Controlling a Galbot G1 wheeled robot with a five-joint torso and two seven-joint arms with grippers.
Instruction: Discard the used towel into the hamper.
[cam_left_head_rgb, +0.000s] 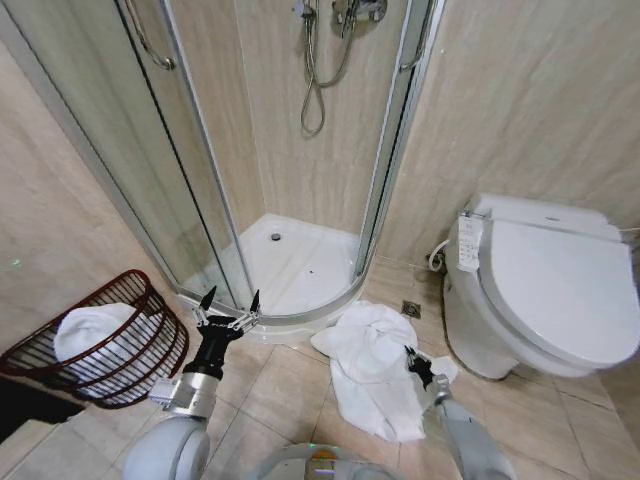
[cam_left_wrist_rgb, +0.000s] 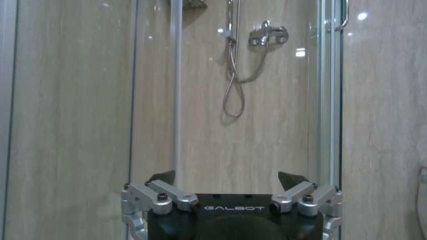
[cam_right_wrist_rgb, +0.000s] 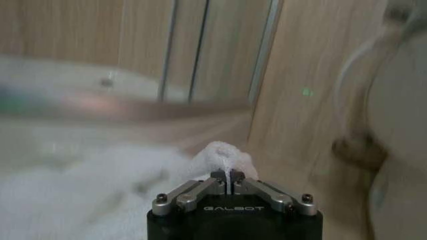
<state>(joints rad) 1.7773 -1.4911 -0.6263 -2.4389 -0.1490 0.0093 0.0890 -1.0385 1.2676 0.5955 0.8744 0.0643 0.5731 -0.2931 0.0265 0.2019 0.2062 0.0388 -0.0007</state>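
Pinching a fold of the towel (cam_left_head_rgb: 375, 365), your right gripper (cam_left_head_rgb: 418, 366) sits closed; the hamper (cam_left_head_rgb: 100, 340) lies far leftward, beside the open, empty left gripper (cam_left_head_rgb: 229, 302).

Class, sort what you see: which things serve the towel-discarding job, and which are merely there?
Job: crumpled white towel on the floor; dark reddish-brown wire hamper; right pincer, shut on the towel.

Merely there: left pincer, open, empty; white toilet; glass shower enclosure.
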